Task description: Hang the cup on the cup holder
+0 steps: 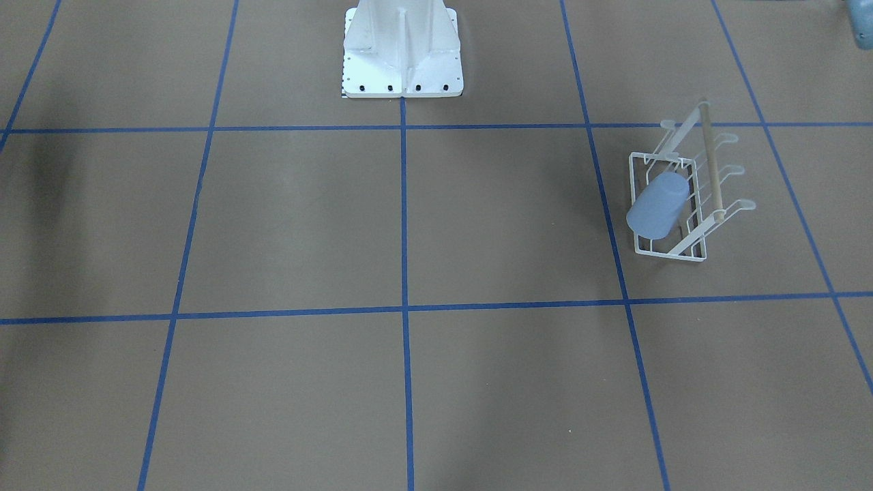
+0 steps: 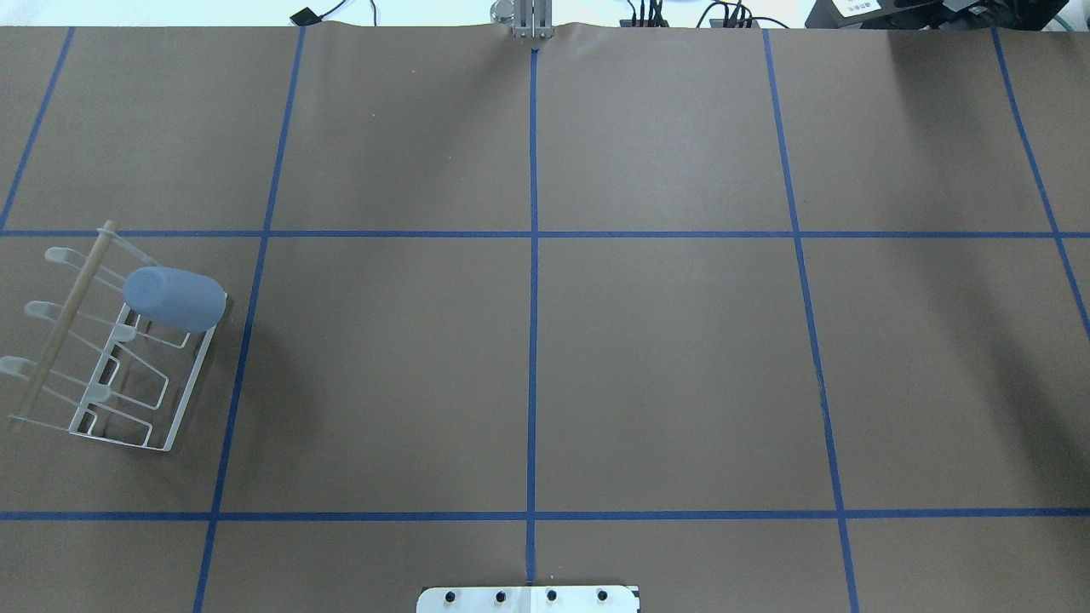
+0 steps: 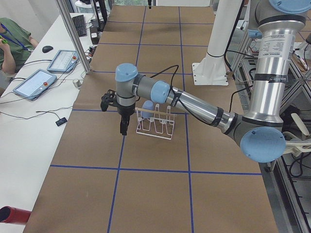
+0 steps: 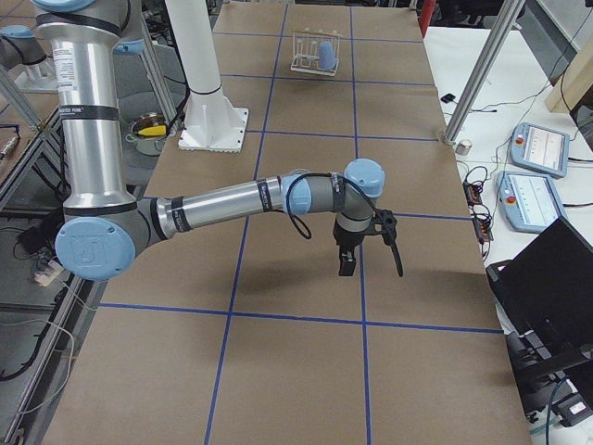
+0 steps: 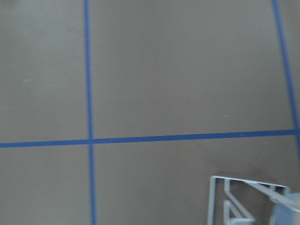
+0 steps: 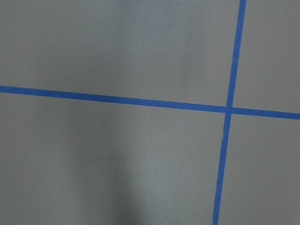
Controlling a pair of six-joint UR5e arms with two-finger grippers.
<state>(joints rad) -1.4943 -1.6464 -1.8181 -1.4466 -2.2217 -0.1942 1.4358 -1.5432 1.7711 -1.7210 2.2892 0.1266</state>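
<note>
Noting brown worktop (image 2: 545, 340) filling the overhead view. Logging cup holder (image 2: 61, 328) at its left edge, cup (image 2: 174, 299) sitting tilted over the uppermost prong. Seeing left hand (image 3: 124, 127) hovering just beside the rack and right hand (image 4: 346, 262) well apart. Seeing that both are open. Judging the hang done; advising lifting the left hand straight up, avoiding the rod.

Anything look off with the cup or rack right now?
Nothing stands out. The cup sits mouth-down over an end prong of the cup holder, slanted with it; the cup holder stands level on the table.
</note>
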